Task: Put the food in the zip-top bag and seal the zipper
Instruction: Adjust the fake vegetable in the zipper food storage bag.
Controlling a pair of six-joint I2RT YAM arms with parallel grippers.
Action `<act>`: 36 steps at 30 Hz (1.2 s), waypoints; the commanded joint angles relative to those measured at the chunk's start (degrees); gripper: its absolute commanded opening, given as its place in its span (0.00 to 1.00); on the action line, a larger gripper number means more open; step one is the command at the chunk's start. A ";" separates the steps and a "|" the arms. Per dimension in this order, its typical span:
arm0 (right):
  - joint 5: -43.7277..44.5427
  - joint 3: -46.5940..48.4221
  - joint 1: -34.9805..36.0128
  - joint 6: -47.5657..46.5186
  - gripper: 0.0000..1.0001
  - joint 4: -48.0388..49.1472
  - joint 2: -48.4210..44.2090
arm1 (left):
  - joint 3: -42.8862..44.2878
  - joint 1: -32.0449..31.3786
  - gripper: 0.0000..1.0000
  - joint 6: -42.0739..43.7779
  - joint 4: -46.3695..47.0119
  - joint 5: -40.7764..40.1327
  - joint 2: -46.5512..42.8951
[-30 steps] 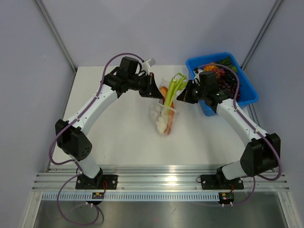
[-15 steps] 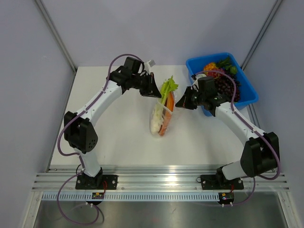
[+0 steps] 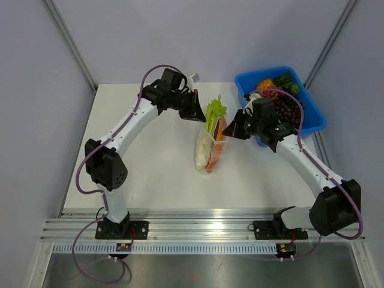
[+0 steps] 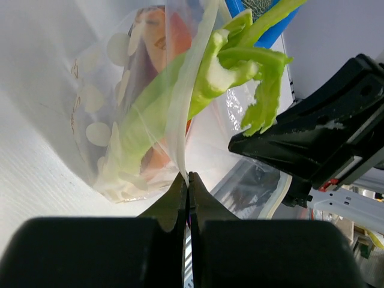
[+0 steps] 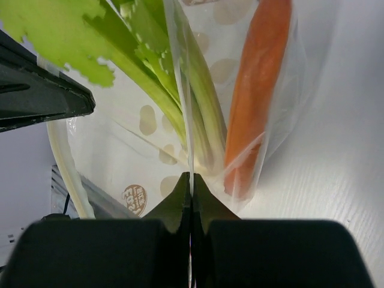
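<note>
The zip-top bag (image 3: pixel 208 151), clear with white dots, hangs between both grippers over the table's middle. Inside are the food pieces: a celery stalk (image 3: pixel 214 112) whose green leaves stick out of the mouth, and an orange piece (image 3: pixel 219 133). My left gripper (image 3: pixel 200 117) is shut on the bag's left mouth edge (image 4: pixel 180 132); the celery (image 4: pixel 180 96) and orange piece (image 4: pixel 171 36) show through the plastic. My right gripper (image 3: pixel 227 133) is shut on the opposite edge (image 5: pixel 185 120), with the celery (image 5: pixel 201 114) and orange piece (image 5: pixel 258 78) just beyond. The zipper strip is not distinct from the plastic.
A blue bin (image 3: pixel 310 123) at the back right holds dark grapes (image 3: pixel 287 107) and other produce, close behind my right arm. The white table (image 3: pixel 150 162) extends left and toward the near edge. Grey walls stand on both sides.
Both grippers stayed shut on the bag. The left arm's elbow swung inward and the bag shifted a little left, then back right; the celery leaves now stand more upright.
</note>
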 commanded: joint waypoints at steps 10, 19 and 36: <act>11.08 -2.00 2.56 -1.39 0.00 -0.41 2.39 | 5.16 -3.09 0.00 1.82 -2.71 -8.54 4.41; 16.18 0.19 2.56 -0.42 0.00 -0.68 -6.12 | 5.18 -3.88 0.00 4.45 -2.99 -9.95 -1.03; 13.37 9.68 2.65 -1.13 0.52 -0.77 -4.28 | 1.23 -4.49 0.00 7.35 2.11 -1.86 -4.19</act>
